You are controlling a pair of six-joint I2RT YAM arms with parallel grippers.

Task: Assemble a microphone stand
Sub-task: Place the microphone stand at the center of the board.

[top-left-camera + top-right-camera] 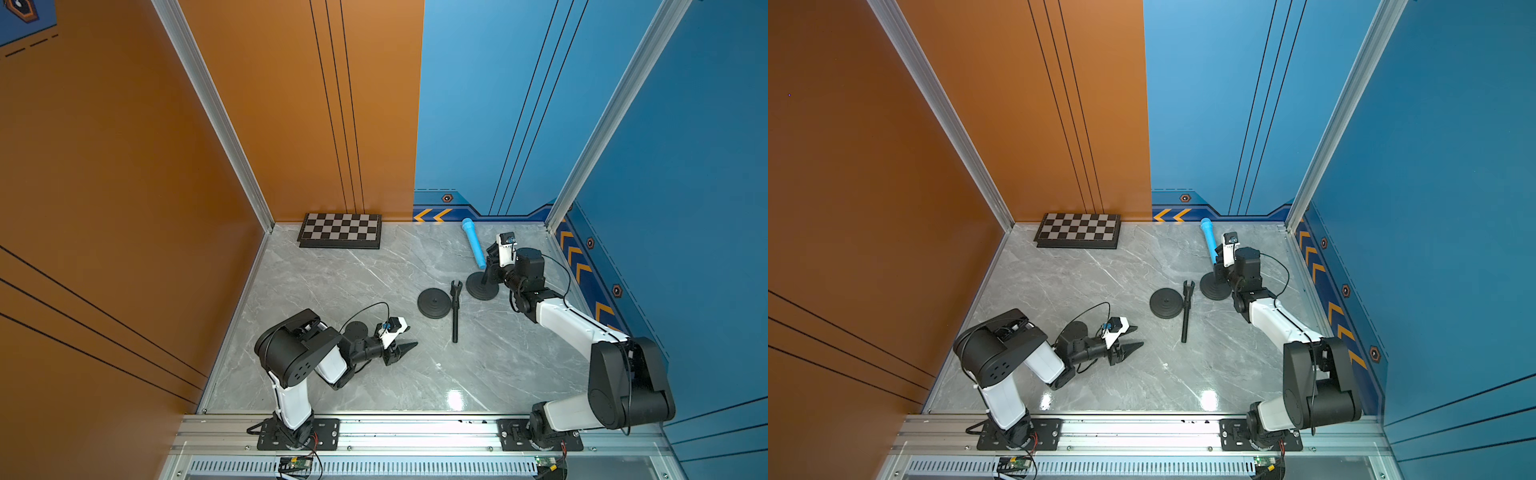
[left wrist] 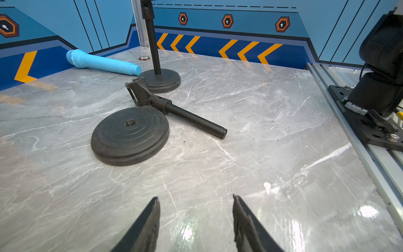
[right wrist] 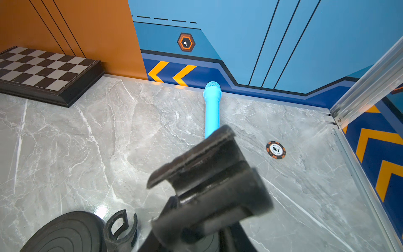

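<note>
Rt gripper (image 1: 491,272) at upright pole (image 2: 155,56) on base (image 1: 478,293), right of centre, prob. steadying it (clamped or slack: can't tell). Left gripper (image 2: 195,197) jaws apart, empty, parked lower-centre. Mic (image 1: 473,243) lying upper right, awaiting stand.

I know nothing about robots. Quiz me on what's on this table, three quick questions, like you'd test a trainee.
1. True or false: the blue microphone lies flat on the table.
2. How many round black bases stand there?
3. What lies beside the bare base? A a spoon; B a loose pole with clip; C a cup.
Key: 1 true. 2 two: the bare base and the base with an upright pole. 3 B.
</note>
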